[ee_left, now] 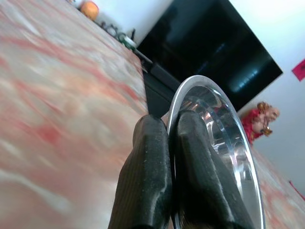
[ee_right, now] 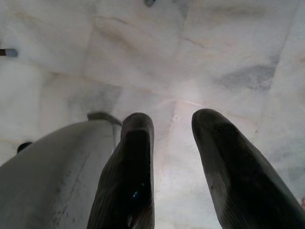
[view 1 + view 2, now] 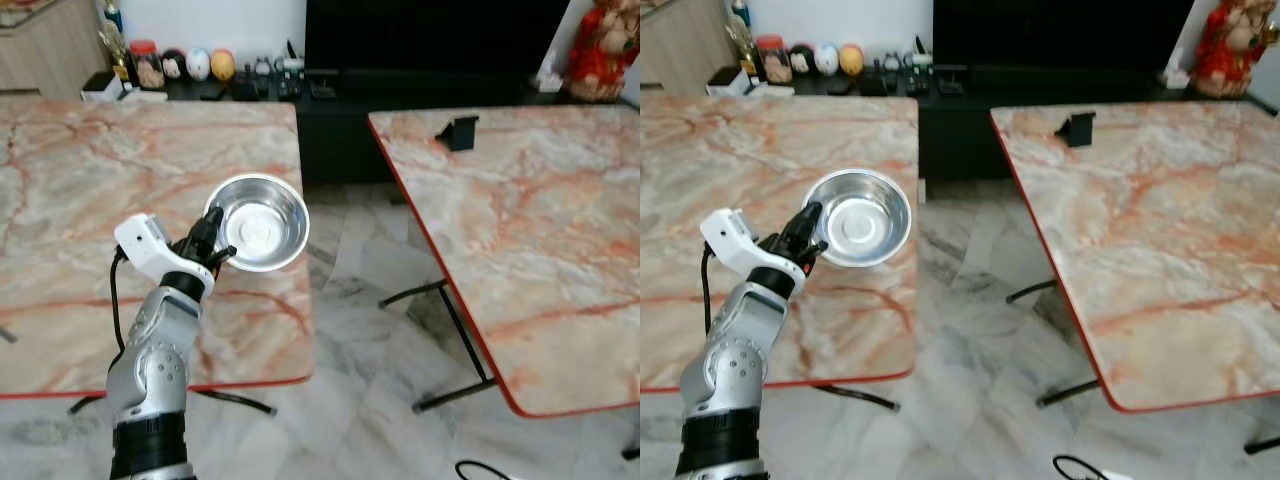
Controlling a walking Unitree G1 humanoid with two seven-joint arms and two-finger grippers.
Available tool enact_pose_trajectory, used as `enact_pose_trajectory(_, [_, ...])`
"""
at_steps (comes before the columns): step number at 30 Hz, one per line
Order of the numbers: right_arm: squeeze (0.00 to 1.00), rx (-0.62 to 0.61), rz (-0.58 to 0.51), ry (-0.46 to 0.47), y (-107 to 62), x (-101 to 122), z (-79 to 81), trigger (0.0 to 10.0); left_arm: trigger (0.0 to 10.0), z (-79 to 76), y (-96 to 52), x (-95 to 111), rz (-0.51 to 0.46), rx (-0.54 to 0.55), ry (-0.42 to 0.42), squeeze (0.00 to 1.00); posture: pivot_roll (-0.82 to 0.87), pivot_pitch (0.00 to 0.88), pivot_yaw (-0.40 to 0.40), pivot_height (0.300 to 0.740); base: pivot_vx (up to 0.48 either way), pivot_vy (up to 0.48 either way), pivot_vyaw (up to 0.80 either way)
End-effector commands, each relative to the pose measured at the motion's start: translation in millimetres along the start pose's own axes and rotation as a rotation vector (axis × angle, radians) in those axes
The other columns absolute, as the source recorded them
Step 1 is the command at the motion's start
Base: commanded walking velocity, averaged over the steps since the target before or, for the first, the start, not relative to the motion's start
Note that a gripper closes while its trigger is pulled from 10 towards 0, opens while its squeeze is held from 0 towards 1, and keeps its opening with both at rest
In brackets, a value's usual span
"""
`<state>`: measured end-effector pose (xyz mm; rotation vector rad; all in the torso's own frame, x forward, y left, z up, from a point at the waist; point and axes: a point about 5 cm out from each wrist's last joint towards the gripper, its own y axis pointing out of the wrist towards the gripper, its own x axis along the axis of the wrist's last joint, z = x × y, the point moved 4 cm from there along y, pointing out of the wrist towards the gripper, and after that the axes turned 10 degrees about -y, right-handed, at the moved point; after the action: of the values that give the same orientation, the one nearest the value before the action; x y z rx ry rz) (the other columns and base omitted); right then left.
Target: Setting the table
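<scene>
My left gripper (image 3: 214, 243) is shut on the rim of a shiny steel bowl (image 3: 262, 224), holding it tilted above the right part of the left marble table (image 3: 70, 190). In the left wrist view the two black fingers (image 1: 150, 176) pinch the bowl's (image 1: 224, 143) edge between them. The right gripper (image 2: 174, 143) hangs open over the pale tiled floor (image 2: 143, 57), with nothing between its fingers.
A second marble table (image 3: 530, 230) with a red edge stands to the right, with a small black object (image 3: 457, 132) at its far corner. A tiled aisle (image 3: 360, 330) runs between the tables. A dark TV cabinet (image 3: 420, 60), jars and ornaments (image 3: 190, 65) line the back wall.
</scene>
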<state>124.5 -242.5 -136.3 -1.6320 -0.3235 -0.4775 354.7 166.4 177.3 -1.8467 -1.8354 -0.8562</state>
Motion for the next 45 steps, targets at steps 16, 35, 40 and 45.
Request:
enact_pose_trajectory(16, [0.0,0.007,-0.005,-0.011,-0.6,1,-3.7,10.0,10.0,-12.2,4.1,-6,0.02,-0.05,0.046,0.0,0.08,0.0,-0.046,0.715,0.0,-0.338,0.0])
enact_pose_trajectory(35, [0.0,0.012,-0.004,-0.045,-0.4,2,-4.3,10.0,10.0,-13.5,4.8,-9,0.028,-0.059,0.059,0.0,0.08,0.0,-0.049,0.715,0.0,-0.32,0.17])
enact_pose_trajectory(40, [0.0,0.008,-0.008,-0.034,-0.5,3,-4.7,10.0,10.0,-14.2,5.1,-9,0.028,-0.062,0.06,0.0,0.07,0.0,-0.048,0.715,0.0,-0.316,0.0])
enact_pose_trajectory(45, [0.0,0.006,-0.007,-0.038,-0.5,3,-4.9,10.0,10.0,-14.4,5.1,-9,0.029,-0.064,0.061,0.0,0.08,0.0,-0.048,0.715,0.0,-0.317,0.0])
